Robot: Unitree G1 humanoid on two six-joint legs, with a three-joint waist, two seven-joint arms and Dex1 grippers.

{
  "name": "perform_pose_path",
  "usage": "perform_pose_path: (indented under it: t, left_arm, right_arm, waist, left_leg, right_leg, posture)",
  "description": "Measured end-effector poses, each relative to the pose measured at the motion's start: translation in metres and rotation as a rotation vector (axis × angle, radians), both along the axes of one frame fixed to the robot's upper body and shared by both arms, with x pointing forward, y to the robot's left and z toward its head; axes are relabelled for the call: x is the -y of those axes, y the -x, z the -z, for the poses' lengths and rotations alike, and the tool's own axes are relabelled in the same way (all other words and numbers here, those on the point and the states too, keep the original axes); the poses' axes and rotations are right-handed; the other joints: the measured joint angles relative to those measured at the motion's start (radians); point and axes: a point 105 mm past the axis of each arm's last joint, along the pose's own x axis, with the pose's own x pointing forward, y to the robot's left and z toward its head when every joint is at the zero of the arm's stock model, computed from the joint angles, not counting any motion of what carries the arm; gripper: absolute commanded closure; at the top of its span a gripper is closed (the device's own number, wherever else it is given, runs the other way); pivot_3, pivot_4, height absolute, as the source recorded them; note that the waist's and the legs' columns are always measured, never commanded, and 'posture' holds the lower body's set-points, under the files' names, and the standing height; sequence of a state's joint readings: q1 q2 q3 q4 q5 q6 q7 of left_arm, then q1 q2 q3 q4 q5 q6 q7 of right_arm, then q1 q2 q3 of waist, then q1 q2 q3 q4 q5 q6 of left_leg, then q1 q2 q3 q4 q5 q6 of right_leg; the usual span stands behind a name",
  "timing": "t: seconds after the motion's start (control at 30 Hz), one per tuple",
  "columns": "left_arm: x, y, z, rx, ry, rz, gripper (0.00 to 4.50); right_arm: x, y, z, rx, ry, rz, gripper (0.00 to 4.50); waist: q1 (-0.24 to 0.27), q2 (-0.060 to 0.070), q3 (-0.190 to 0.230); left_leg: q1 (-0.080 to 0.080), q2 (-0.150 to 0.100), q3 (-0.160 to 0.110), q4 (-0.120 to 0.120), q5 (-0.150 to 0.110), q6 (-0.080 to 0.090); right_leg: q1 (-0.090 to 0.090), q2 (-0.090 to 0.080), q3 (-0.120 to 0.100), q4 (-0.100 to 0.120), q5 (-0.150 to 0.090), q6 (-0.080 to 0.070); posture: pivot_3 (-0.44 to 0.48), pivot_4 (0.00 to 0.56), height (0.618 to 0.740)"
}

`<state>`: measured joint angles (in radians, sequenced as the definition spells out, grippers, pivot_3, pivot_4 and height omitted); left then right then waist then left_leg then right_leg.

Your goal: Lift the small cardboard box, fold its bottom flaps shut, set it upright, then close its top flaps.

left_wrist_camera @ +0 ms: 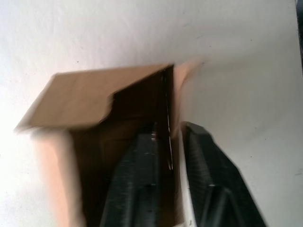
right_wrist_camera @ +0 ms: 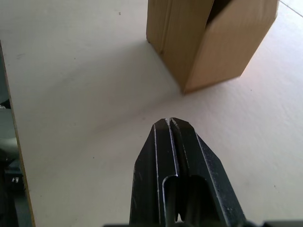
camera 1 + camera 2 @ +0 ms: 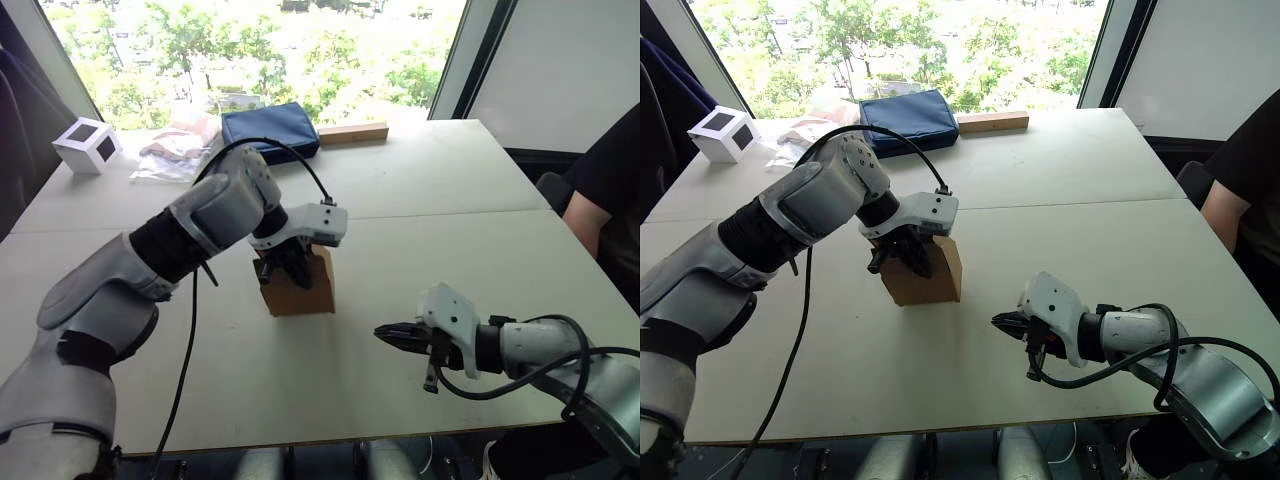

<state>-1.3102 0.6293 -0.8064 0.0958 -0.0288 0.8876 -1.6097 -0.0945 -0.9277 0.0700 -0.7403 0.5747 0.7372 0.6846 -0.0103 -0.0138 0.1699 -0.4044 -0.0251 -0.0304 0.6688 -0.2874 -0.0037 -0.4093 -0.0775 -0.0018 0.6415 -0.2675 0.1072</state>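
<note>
Left gripper (image 3: 287, 262) jaws pinching the wall of the box (image 3: 300, 290) — upright on the surface (image 3: 430, 220). Right gripper (image 2: 171, 124) jaws closed, empty, nearby — blue pouch (image 3: 268, 127), white cube (image 3: 88, 144) behind.

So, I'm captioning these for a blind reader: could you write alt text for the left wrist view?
The left gripper pinches one wall of the small cardboard box, one black finger inside the open carton and the other outside. A top flap slants over the opening, and the pale table lies behind.
</note>
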Motion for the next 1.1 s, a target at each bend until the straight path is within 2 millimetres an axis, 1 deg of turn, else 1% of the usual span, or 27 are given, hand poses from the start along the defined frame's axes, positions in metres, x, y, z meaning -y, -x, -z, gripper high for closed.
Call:
perform_pose_path:
  t: [0.03, 0.1, 0.17, 0.27, 0.3, 0.33, 0.37, 0.4, 0.43, 0.47, 0.5, 0.53, 0.57, 0.6, 0.63, 0.73, 0.8, 0.83, 0.93, 0.97, 1.03, 1.1]
  left_arm:
    - [0.001, 0.001, 0.001, -0.016, 0.002, -0.021, 2.17]
    - [0.001, 0.001, 0.000, -0.036, 0.006, -0.053, 1.43]
    - [0.005, 0.003, -0.012, -0.051, 0.026, -0.078, 1.43]
    - [0.016, 0.006, -0.053, -0.077, 0.137, -0.111, 1.43]
    - [0.018, 0.006, -0.066, -0.109, 0.201, -0.135, 1.43]
    - [0.019, 0.005, -0.083, -0.135, 0.285, -0.154, 1.43]
    - [0.015, 0.002, -0.103, -0.154, 0.386, -0.187, 1.43]
    - [0.011, -0.001, -0.115, -0.151, 0.453, -0.208, 1.43]
    - [0.004, -0.006, -0.124, -0.137, 0.521, -0.240, 1.43]
    - [-0.006, -0.013, -0.128, -0.120, 0.584, -0.290, 1.43]
    - [-0.018, -0.021, -0.127, -0.105, 0.638, -0.351, 1.95]
    - [-0.035, -0.031, -0.121, -0.089, 0.693, -0.431, 2.08]
    - [-0.050, -0.038, -0.113, -0.077, 0.738, -0.498, 2.49]
    - [-0.066, -0.046, -0.099, -0.059, 0.773, -0.582, 2.91]
    - [-0.082, -0.050, -0.080, -0.043, 0.792, -0.657, 3.16]
    - [-0.116, -0.047, -0.033, 0.009, 0.828, -0.826, 4.43]
    - [-0.134, -0.036, -0.006, 0.049, 0.844, -0.906, 4.48]
    - [-0.137, -0.033, 0.002, 0.048, 0.841, -0.925, 4.48]
    - [-0.153, -0.016, 0.044, 0.109, 0.758, -0.989, 4.48]
    - [-0.157, -0.010, 0.062, 0.123, 0.725, -1.010, 4.48]
    - [-0.154, -0.002, 0.089, 0.098, 0.721, -1.039, 4.48]
    - [-0.145, 0.000, 0.100, 0.093, 0.758, -1.047, 4.48]
  right_arm:
    - [0.001, -0.002, 0.000, 0.005, 0.003, 0.003, 4.50]
    - [0.003, -0.004, 0.001, 0.006, 0.011, 0.012, 4.50]
    - [0.006, -0.006, 0.003, 0.006, 0.023, 0.023, 4.50]
    - [0.004, -0.010, -0.001, 0.014, -0.008, 0.021, 4.50]
    - [0.002, -0.011, -0.004, 0.007, -0.058, 0.027, 4.50]
    - [-0.001, -0.014, -0.009, 0.008, -0.129, 0.038, 4.50]
    - [-0.002, -0.016, -0.013, 0.000, -0.193, 0.051, 4.50]
    - [0.000, -0.018, -0.015, -0.003, -0.227, 0.064, 4.50]
    - [0.003, -0.021, -0.018, -0.003, -0.254, 0.087, 4.50]
    - [0.005, -0.025, -0.020, -0.004, -0.292, 0.114, 4.50]
    - [0.009, -0.029, -0.020, -0.007, -0.317, 0.146, 4.50]
    - [0.013, -0.034, -0.017, -0.020, -0.326, 0.185, 4.50]
    - [0.017, -0.037, -0.014, -0.036, -0.324, 0.216, 4.50]
    - [0.021, -0.041, -0.009, -0.052, -0.316, 0.247, 4.50]
    - [0.024, -0.043, -0.005, -0.061, -0.314, 0.267, 4.50]
    - [0.025, -0.050, 0.000, -0.047, -0.302, 0.286, 4.50]
    - [0.021, -0.051, 0.008, -0.038, -0.270, 0.257, 4.50]
    - [0.020, -0.051, 0.011, -0.039, -0.262, 0.248, 4.50]
    - [0.008, -0.055, 0.023, -0.038, -0.235, 0.205, 4.50]
    - [0.004, -0.058, 0.027, -0.036, -0.230, 0.198, 4.50]
    - [0.000, -0.061, 0.036, -0.035, -0.209, 0.196, 4.50]
    - [-0.004, -0.066, 0.042, -0.028, -0.191, 0.188, 4.50]
  waist:
    - [0.001, 0.000, 0.000]
    - [0.002, 0.000, 0.000]
    - [0.002, -0.001, 0.000]
    - [0.000, -0.001, 0.000]
    - [0.000, -0.001, 0.000]
    - [-0.003, -0.001, 0.001]
    - [-0.006, 0.001, 0.000]
    - [-0.007, 0.001, 0.000]
    - [-0.007, 0.002, 0.000]
    - [-0.008, 0.002, 0.000]
    - [-0.008, 0.002, -0.001]
    - [-0.008, 0.003, -0.001]
    - [-0.008, 0.004, -0.002]
    - [-0.006, 0.003, -0.001]
    - [-0.004, 0.002, -0.001]
    - [-0.002, 0.001, 0.000]
    - [-0.001, 0.000, -0.001]
    - [0.001, -0.001, 0.000]
    - [0.007, -0.002, -0.001]
    - [0.007, -0.001, -0.001]
    - [0.017, -0.002, -0.001]
    - [0.026, -0.002, -0.001]
  left_leg:
    - [0.000, 0.000, 0.000, 0.000, 0.000, 0.000]
    - [0.000, -0.001, 0.000, 0.000, 0.000, 0.000]
    - [-0.001, -0.001, 0.000, 0.000, 0.000, 0.000]
    - [0.000, -0.001, 0.000, 0.000, 0.000, 0.000]
    - [0.000, 0.000, 0.000, 0.000, 0.000, 0.000]
    - [0.000, 0.000, 0.000, 0.000, 0.000, 0.000]
    - [0.001, 0.000, 0.001, 0.000, 0.000, 0.000]
    - [0.002, 0.000, 0.001, 0.000, 0.000, 0.000]
    - [0.003, 0.000, 0.001, -0.001, 0.000, 0.001]
    - [0.005, 0.000, 0.001, -0.001, 0.000, 0.001]
    - [0.007, 0.000, 0.002, -0.002, 0.000, 0.001]
    - [0.009, 0.000, 0.002, -0.003, 0.000, 0.001]
    - [0.011, 0.001, 0.003, -0.004, 0.000, 0.001]
    - [0.011, 0.001, 0.003, -0.004, 0.000, 0.000]
    - [0.010, 0.001, 0.002, -0.004, 0.000, 0.000]
    - [0.007, 0.001, 0.003, -0.003, 0.000, -0.001]
    - [0.006, 0.000, 0.003, -0.002, 0.000, -0.001]
    - [0.006, -0.001, 0.003, -0.002, 0.001, -0.002]
    - [0.010, -0.001, 0.002, -0.002, 0.001, -0.003]
    - [0.012, -0.001, 0.002, -0.003, 0.001, -0.003]
    - [0.012, -0.001, 0.002, -0.003, 0.001, -0.003]
    - [0.012, -0.002, 0.002, -0.003, 0.002, -0.004]
  right_leg:
    - [0.000, 0.000, 0.000, 0.000, 0.000, 0.000]
    - [0.000, 0.000, 0.000, 0.000, 0.000, 0.000]
    - [0.000, -0.001, 0.000, 0.000, 0.000, 0.000]
    - [0.000, -0.001, 0.000, 0.000, 0.000, 0.000]
    - [0.000, 0.000, 0.000, 0.001, -0.001, 0.001]
    - [-0.001, 0.000, 0.000, 0.001, -0.001, 0.001]
    - [-0.001, 0.000, 0.000, 0.002, -0.001, 0.001]
    - [-0.001, 0.000, 0.000, 0.004, -0.001, 0.000]
    - [-0.001, 0.000, 0.000, 0.004, -0.002, 0.000]
    - [0.000, 0.000, 0.001, 0.005, -0.002, 0.000]
    - [0.001, 0.000, 0.002, 0.006, -0.003, -0.001]
    - [0.002, 0.000, 0.003, 0.007, -0.003, -0.002]
    - [0.003, 0.000, 0.004, 0.008, -0.003, -0.002]
    - [0.002, 0.000, 0.004, 0.008, -0.004, -0.003]
    - [0.002, 0.000, 0.003, 0.008, -0.004, -0.003]
    - [0.000, -0.002, 0.004, 0.007, -0.003, -0.003]
    - [0.000, -0.004, 0.004, 0.007, -0.003, -0.003]
    - [0.001, -0.004, 0.005, 0.007, -0.003, -0.003]
    - [0.004, -0.005, 0.004, 0.006, -0.003, -0.003]
    - [0.006, -0.006, 0.004, 0.006, -0.003, -0.003]
    - [0.006, -0.007, 0.004, 0.006, -0.003, -0.003]
    - [0.006, -0.008, 0.003, 0.006, -0.003, -0.003]
  posture:
    - [0.000, 0.150, 0.737]
    - [0.000, 0.150, 0.737]
    - [0.000, 0.150, 0.737]
    - [0.000, 0.150, 0.737]
    - [0.000, 0.150, 0.737]
    - [0.000, 0.150, 0.737]
    - [0.000, 0.150, 0.737]
    - [0.000, 0.150, 0.737]
    - [0.000, 0.150, 0.737]
    - [0.000, 0.150, 0.737]
    - [0.000, 0.150, 0.737]
    - [0.000, 0.150, 0.737]
    - [0.000, 0.150, 0.737]
    - [0.000, 0.150, 0.737]
    - [0.000, 0.150, 0.737]
    - [0.000, 0.150, 0.737]
    - [0.000, 0.150, 0.737]
    - [0.000, 0.150, 0.737]
    - [0.000, 0.150, 0.737]
    - [0.000, 0.150, 0.737]
    - [0.000, 0.150, 0.737]
    - [0.000, 0.150, 0.737]
